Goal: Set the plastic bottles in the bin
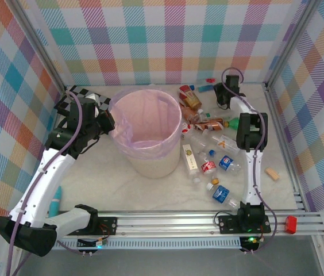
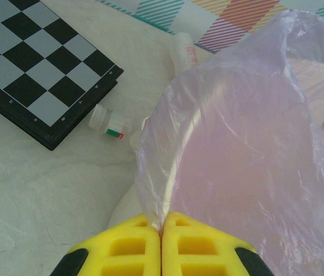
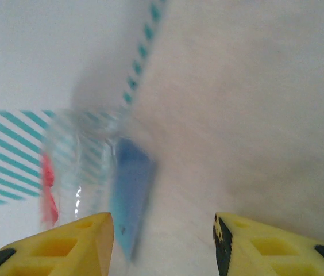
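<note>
The bin [image 1: 147, 135], a pale pink bucket lined with a lilac bag [image 2: 242, 144], stands mid-table. My left gripper [image 2: 161, 221] is shut on the bag's edge at the bin's left rim [image 1: 109, 122]. Several plastic bottles [image 1: 211, 122] lie scattered to the right of the bin, among them a yellow-labelled one [image 1: 189, 156] and a blue-labelled one [image 1: 222, 194]. My right gripper [image 1: 220, 95] is at the back right, by the wall. In its wrist view its fingers [image 3: 162, 217] stand apart, and a blurred clear bottle with a blue label [image 3: 130, 190] lies just inside the left finger.
A black-and-white checkerboard [image 2: 35, 63] lies at the back left, with a small white-capped bottle [image 2: 107, 122] between it and the bin. A tan cork-like piece [image 1: 272, 173] sits at the right. Checked walls close off the back and both sides.
</note>
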`<state>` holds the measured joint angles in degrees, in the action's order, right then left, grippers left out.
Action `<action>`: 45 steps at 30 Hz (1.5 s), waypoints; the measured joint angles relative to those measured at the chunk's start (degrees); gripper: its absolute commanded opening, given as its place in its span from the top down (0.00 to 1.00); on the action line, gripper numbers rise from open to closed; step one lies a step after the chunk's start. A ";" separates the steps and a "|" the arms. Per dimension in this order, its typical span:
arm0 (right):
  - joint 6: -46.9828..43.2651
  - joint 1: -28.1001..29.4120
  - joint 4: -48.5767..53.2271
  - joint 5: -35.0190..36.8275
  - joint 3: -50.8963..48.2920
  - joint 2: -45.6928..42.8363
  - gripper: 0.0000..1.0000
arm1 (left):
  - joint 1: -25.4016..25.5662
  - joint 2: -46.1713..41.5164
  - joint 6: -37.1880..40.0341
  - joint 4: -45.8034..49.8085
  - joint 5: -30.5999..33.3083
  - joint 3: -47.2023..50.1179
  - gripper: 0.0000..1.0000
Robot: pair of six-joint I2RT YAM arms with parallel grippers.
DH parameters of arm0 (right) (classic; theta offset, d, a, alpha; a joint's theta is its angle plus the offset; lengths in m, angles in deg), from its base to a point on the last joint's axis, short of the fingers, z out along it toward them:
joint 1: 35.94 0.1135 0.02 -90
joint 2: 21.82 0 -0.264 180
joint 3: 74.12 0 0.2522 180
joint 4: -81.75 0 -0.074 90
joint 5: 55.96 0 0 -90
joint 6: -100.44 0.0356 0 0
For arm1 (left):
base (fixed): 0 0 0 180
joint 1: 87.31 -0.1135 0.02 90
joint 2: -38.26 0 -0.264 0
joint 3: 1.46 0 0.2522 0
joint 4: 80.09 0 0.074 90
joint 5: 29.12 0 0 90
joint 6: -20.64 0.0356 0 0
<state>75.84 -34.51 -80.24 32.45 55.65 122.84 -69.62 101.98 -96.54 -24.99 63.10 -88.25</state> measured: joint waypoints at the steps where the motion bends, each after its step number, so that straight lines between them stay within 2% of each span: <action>1: -0.46 0.00 -1.49 0.07 -3.89 -2.16 0.50 | -0.04 0.04 0.00 -0.04 0.02 0.00 1.00; 4: -2.12 0.00 -2.32 0.02 -12.37 -8.00 0.47 | -0.28 0.20 0.04 -0.17 -0.02 0.00 1.00; 6: -3.30 0.00 -1.90 -0.46 -13.22 -9.62 0.41 | -0.52 0.33 0.22 -0.42 -0.04 -0.04 1.00; 13: -5.29 0.00 -0.50 -2.14 -7.89 -10.19 0.19 | -0.87 1.11 0.61 -1.49 -0.20 -0.07 0.99; 18: -4.72 0.11 4.50 -2.08 -0.09 -8.44 0.13 | -0.98 1.20 0.66 -1.53 -0.20 -0.07 0.98; 25: -3.23 0.76 12.37 -2.12 16.50 3.02 0.12 | -1.53 1.90 0.85 -2.60 -0.76 -0.11 0.98; 31: -1.25 1.97 16.63 -1.42 21.35 7.67 0.09 | -1.88 1.90 1.09 -2.56 -0.94 -0.07 0.98; 36: 0.37 2.36 17.59 -1.42 28.15 11.45 0.10 | -2.05 1.90 1.29 -2.56 -1.18 -0.04 0.98; 41: 1.40 2.36 18.16 -1.42 30.01 13.27 0.15 | -2.25 1.86 1.51 -2.54 -1.22 0.00 0.98; 45: 1.44 2.32 18.53 -1.31 30.08 13.75 0.24 | -2.56 1.84 1.53 -2.47 -1.27 0.02 0.98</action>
<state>77.29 -32.20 -61.71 31.14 85.72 136.59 -72.18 103.82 -95.01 -27.46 61.83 -88.23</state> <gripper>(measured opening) 0.802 0.062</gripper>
